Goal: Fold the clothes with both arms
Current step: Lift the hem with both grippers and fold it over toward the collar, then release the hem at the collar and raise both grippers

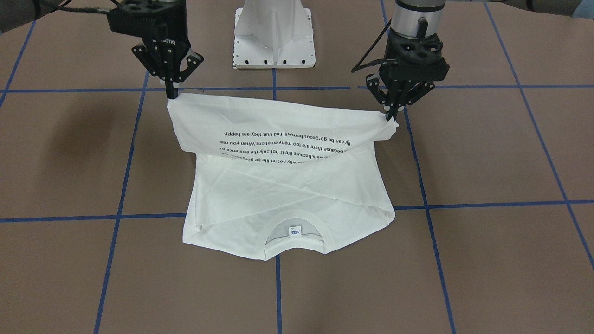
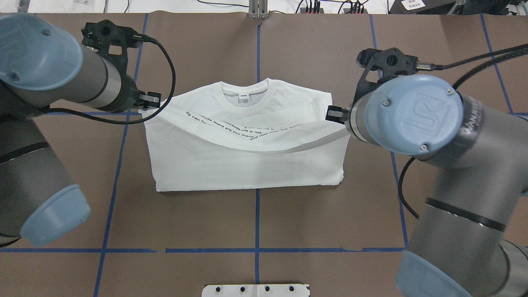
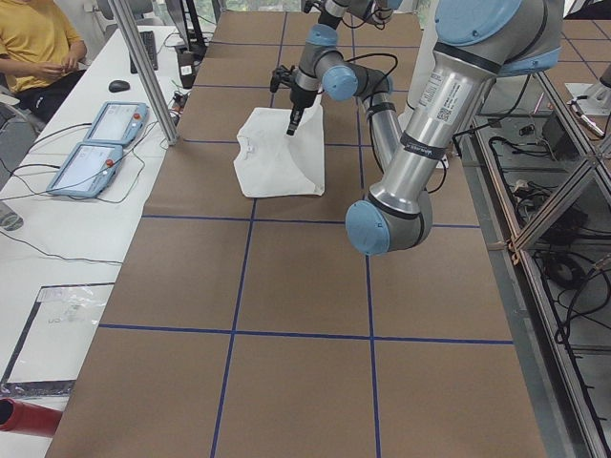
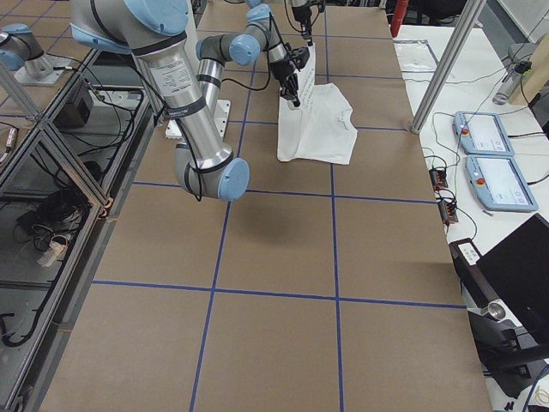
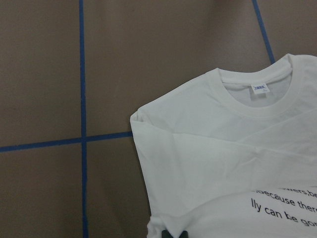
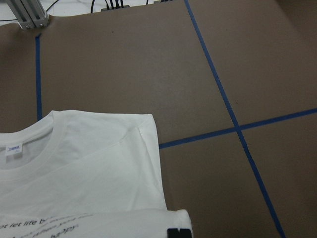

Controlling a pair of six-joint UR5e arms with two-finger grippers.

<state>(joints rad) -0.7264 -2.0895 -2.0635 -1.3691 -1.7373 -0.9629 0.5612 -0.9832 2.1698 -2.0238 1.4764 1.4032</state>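
The white long-sleeved T-shirt point(image 1: 287, 199) lies flat on the brown table, sleeves tucked in, its collar with the small label point(image 1: 293, 230) on the side away from the robot. Its hem half is lifted and hangs as a sagging band between the grippers, the black printed text point(image 1: 287, 139) showing on it. My left gripper point(image 1: 391, 116) is shut on one hem corner. My right gripper point(image 1: 172, 95) is shut on the other hem corner. Both hold the cloth well above the table. In the overhead view the shirt point(image 2: 247, 165) spans between the left gripper point(image 2: 149, 100) and the right gripper point(image 2: 333, 113).
The white metal pedestal point(image 1: 274, 37) stands at the robot's side of the table behind the shirt. Blue tape lines point(image 1: 116, 216) grid the brown table. In the left side view a seated person point(image 3: 38, 48) and two teach pendants point(image 3: 105, 129) are beyond the table's far edge.
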